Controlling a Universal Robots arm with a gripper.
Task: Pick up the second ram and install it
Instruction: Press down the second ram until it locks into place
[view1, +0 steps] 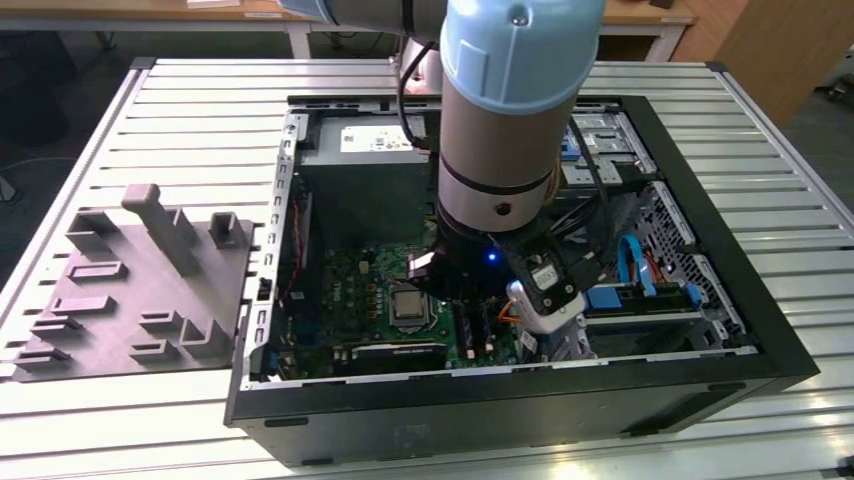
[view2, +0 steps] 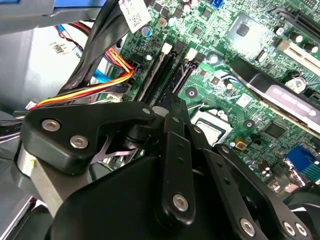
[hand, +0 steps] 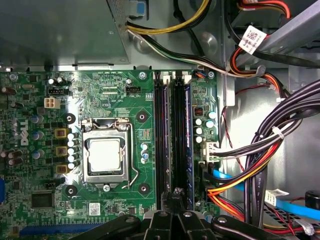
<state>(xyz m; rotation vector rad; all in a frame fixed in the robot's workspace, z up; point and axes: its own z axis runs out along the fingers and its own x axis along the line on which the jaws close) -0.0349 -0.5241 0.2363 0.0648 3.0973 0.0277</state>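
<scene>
Claw (hand: 176, 197), black, fingers together, poised directly above the long black RAM slots (hand: 172, 135) beside the silver square CPU socket (hand: 105, 156) on the green motherboard (hand: 45, 200). A memory stick seems seated in the slots; cannot tell which. Open black computer case (view1: 721, 270) lies on the slatted metal bench (view1: 174, 110).

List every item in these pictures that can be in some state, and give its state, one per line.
Computer case: side panel off, lying flat.
CPU socket: latched, no cooler fitted.
RAM slots: at least one module seated.
End effector: lowered over the RAM slots.
Grey fixture tray: lying beside the case on the exterior view's left.
</scene>
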